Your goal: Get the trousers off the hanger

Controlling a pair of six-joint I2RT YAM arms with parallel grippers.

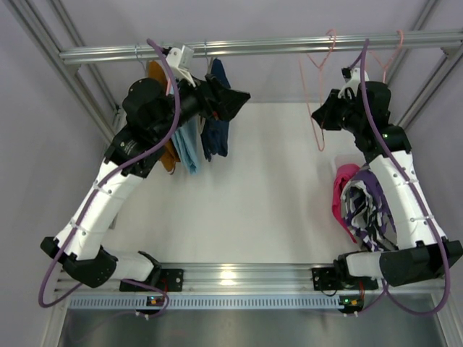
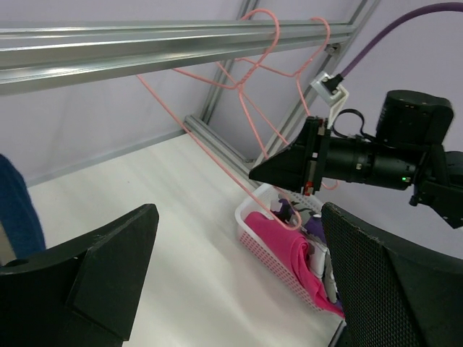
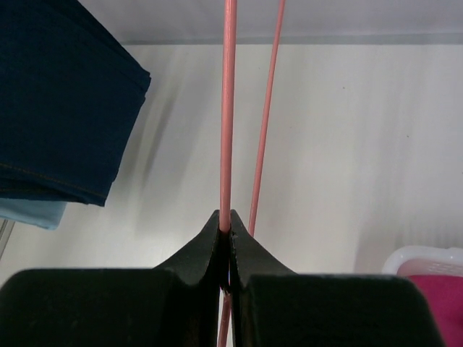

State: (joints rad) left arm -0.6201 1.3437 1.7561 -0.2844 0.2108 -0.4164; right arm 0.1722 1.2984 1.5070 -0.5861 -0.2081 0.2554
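Inside the basket (image 2: pixel 244 211), magenta trousers (image 2: pixel 278 231) lie crumpled

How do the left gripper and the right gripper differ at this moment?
The left gripper is wide open; the right gripper is shut. The left gripper holds nothing, while the right gripper pinches the wire of a pink hanger. The left gripper is beside the hanging blue clothes at the left of the rail; the right gripper is towards the right of it. Both are black, with two fingers, and raised near the rail.
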